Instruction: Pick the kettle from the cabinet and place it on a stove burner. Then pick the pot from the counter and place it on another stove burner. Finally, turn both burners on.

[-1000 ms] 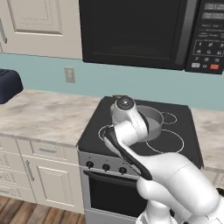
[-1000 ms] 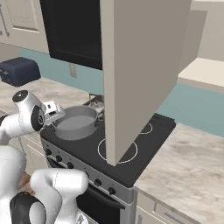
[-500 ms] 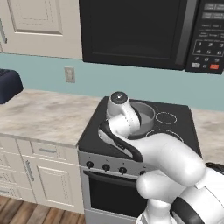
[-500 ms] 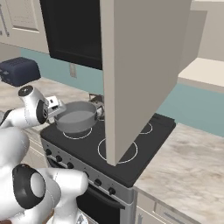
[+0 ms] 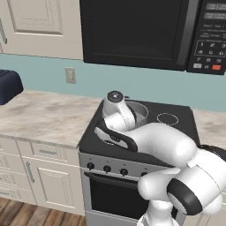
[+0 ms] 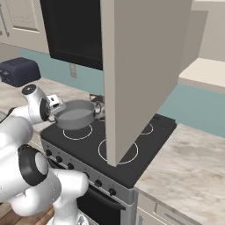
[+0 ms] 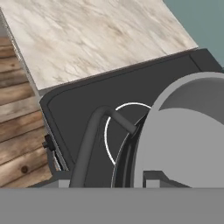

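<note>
Half-closed on the pot's [image 6: 75, 117] left rim, the pincer [image 6: 56, 110] holds the pot, at centre left of the right base view, just above a stove burner [image 6: 78, 131], judged ready to set down there.

Wide grey pot [image 6: 75, 116] upright above black cooktop's white-ringed stove burners [image 6: 117, 150], kettle hidden

Flat, even rendered light across all three views, no clear source. Soft shade sits under the microwave [image 5: 137, 31] at top of the left base view. No glare on the black cooktop [image 6: 127, 158]. Edges stay sharp, no blur; the hand view looks coarse, slightly soft up close.
</note>
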